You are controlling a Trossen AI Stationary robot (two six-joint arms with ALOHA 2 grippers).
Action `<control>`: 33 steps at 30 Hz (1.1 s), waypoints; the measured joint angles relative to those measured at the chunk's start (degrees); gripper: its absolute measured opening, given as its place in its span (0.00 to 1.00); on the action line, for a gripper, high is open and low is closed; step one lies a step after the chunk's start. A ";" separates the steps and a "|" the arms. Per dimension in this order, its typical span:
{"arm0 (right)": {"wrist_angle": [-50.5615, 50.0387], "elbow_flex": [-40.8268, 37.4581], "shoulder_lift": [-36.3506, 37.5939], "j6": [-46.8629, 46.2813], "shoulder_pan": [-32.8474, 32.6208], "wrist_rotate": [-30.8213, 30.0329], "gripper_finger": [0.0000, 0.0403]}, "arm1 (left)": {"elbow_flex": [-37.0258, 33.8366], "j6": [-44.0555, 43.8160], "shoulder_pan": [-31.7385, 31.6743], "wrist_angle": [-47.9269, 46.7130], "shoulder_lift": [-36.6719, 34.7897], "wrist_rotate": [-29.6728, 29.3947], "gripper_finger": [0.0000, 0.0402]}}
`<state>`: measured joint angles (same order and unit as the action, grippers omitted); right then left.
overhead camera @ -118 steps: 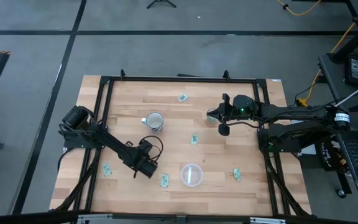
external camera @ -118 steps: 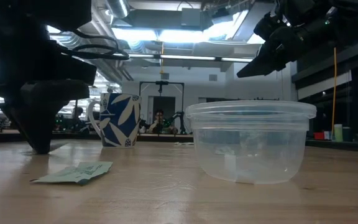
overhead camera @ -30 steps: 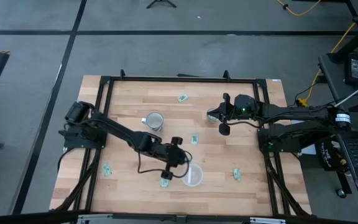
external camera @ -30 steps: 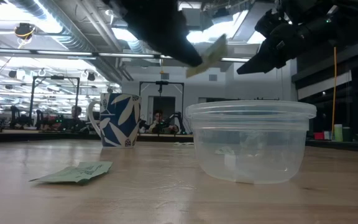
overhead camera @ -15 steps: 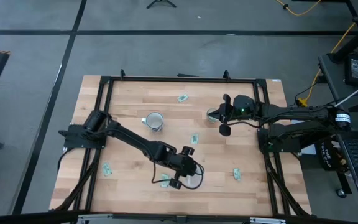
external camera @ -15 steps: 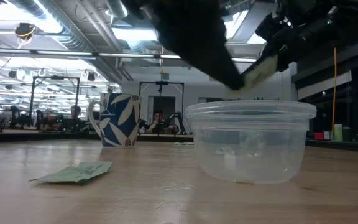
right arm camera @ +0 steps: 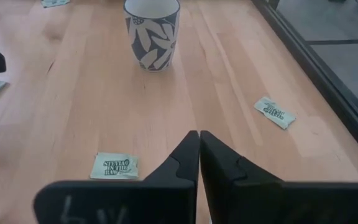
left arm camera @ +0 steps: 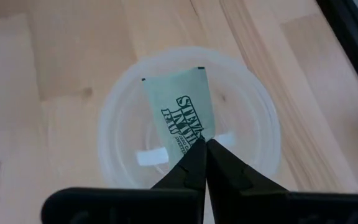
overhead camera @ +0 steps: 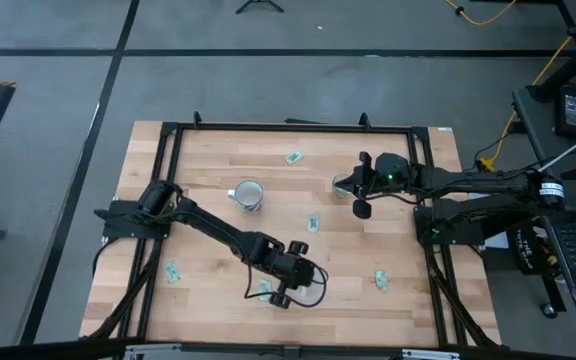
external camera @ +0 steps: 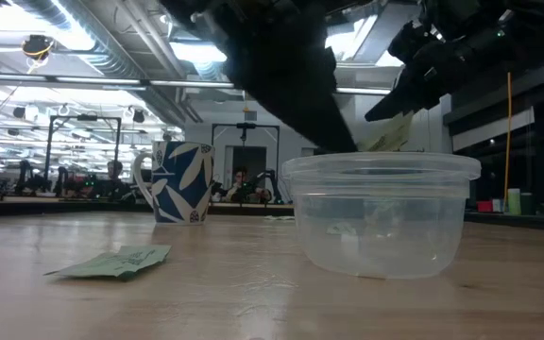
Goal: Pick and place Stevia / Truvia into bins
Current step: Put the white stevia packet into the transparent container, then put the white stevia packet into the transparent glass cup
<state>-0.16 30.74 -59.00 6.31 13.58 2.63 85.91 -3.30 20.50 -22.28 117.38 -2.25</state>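
While my right gripper [right arm camera: 199, 149] is waiting pressed together above the table's far side, my left gripper [left arm camera: 205, 151] is pinching a Stevia sachet [left arm camera: 178, 116] by its edge directly over the clear round container [left arm camera: 266, 140].

Two dark, black-cabled jointed arms

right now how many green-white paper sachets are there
6: one sachet in the left gripper over the clear round container; five loose sachets on the wooden table. Right gripper may hide more.
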 joint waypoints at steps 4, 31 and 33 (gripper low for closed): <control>0.02 0.00 0.00 0.00 0.00 0.00 0.05 | -0.02 -0.64 0.10 -0.52 0.00 0.05 0.00; -0.11 0.00 0.00 -1.05 -0.01 0.04 0.05 | -0.04 1.24 0.10 -2.11 -2.85 -1.70 0.15; -0.16 0.00 -0.02 -1.56 -0.02 0.08 0.05 | -0.02 3.67 0.43 -4.68 -4.89 -2.45 0.10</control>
<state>-0.32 30.74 -59.02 4.75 13.56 2.71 85.89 0.37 20.93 -26.96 112.49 -4.71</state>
